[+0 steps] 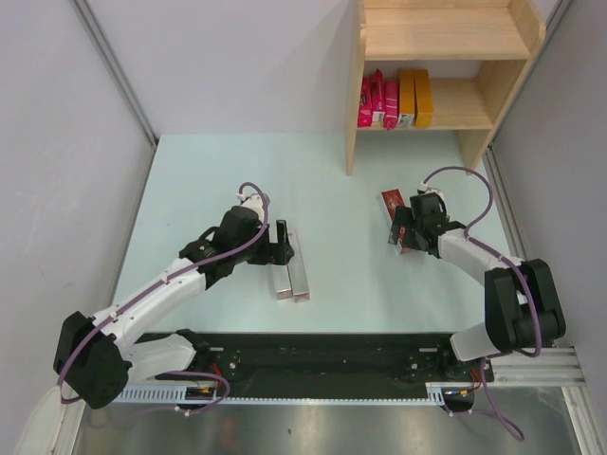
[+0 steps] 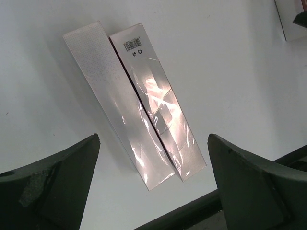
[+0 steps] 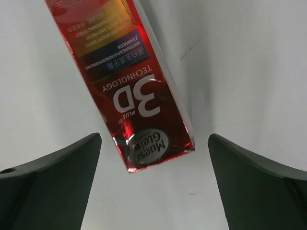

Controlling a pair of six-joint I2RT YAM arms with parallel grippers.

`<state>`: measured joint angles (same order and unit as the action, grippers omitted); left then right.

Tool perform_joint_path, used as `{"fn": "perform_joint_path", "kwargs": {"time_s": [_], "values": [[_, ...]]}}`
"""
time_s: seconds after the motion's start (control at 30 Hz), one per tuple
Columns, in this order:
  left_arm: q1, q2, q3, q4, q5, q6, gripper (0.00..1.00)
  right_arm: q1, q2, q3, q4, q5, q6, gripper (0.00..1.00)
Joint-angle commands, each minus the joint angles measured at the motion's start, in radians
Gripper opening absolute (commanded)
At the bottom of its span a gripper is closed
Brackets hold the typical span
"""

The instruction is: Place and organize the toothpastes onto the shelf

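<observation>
We are holding the left gripper (image 2: 153, 139) with its fingers spread fully wide and gripping nothing. The two silver-grey toothpaste cartons (image 2: 144, 110) are lying flat on the table (image 2: 230, 72), touching side by side, between and ahead of those fingers. The right gripper (image 3: 153, 139) is standing equally wide and empty, with the dark red toothpaste carton (image 3: 129, 81) lying between its fingers and touching neither.

We are judging these cartons light, stiff along their edges but crushable across the broad faces, with glossy, slippery film. So we are favouring a hold across the narrow sides near mid-length.

The wrist views are giving us print and glare. Only the top view is showing the shelf (image 1: 474, 104), well beyond both pairs of fingers, with pink cartons (image 1: 377, 100) and orange-yellow cartons (image 1: 414, 98) standing on its lower board.
</observation>
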<state>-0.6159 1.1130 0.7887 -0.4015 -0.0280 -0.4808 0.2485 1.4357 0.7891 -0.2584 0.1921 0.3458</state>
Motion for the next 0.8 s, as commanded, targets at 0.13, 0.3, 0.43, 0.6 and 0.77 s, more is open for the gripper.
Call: {"fn": "perform_joint_path", "kwargs": {"time_s": [0.13, 0.3, 0.43, 0.6, 0.77], "values": [[-0.004, -0.005, 0.018, 0.032, 0.019, -0.007, 1.00, -0.032, 0.080, 0.001, 0.145, -0.089, -0.027, 0.87], [-0.004, -0.002, 0.018, 0.049, 0.046, -0.018, 1.00, -0.031, 0.084, -0.001, 0.157, -0.117, -0.037, 0.73], [-0.004, -0.005, 0.021, 0.052, 0.057, -0.019, 1.00, -0.022, 0.095, -0.001, 0.154, -0.138, -0.039, 0.54], [-0.004, -0.024, 0.026, 0.043, 0.056, -0.022, 1.00, 0.000, 0.085, 0.001, 0.143, -0.125, -0.037, 0.41], [-0.002, -0.038, 0.037, 0.047, 0.085, -0.031, 1.00, 0.015, 0.039, -0.001, 0.137, -0.115, -0.034, 0.38]]}}
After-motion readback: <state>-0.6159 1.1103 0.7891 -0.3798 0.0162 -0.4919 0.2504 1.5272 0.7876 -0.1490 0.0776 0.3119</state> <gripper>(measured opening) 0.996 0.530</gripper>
